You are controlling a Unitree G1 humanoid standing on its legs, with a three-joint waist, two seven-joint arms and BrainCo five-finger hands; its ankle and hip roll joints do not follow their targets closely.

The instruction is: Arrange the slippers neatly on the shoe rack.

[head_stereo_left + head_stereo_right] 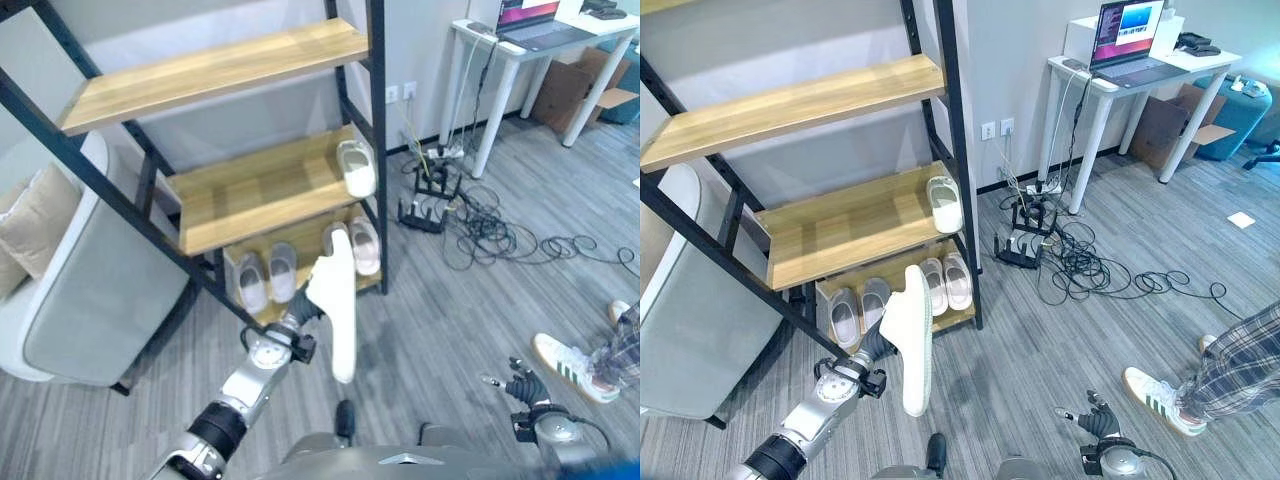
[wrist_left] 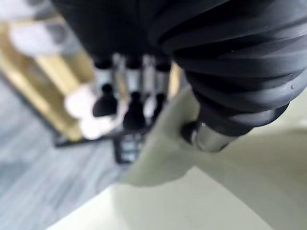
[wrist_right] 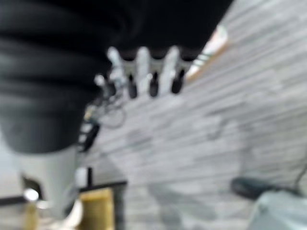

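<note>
One slipper [image 1: 338,305] in left hand [image 1: 302,312].

**Non-Task Items in View**

A white desk [image 1: 1080,75] carries an open laptop [image 1: 1128,40]. Tangled cables [image 1: 1080,265] lie on the grey floor [image 1: 1060,350] below. A grey armchair [image 1: 95,290] holds a beige cushion [image 1: 35,215]. A person's sneaker [image 1: 1155,395] stands nearby.

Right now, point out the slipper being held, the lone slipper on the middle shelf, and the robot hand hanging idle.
held slipper [image 1: 912,345], right eye view, middle of its sole.
lone slipper [image 1: 357,168], left eye view, its upper.
right robot hand [image 1: 1092,417], right eye view, its back.
</note>
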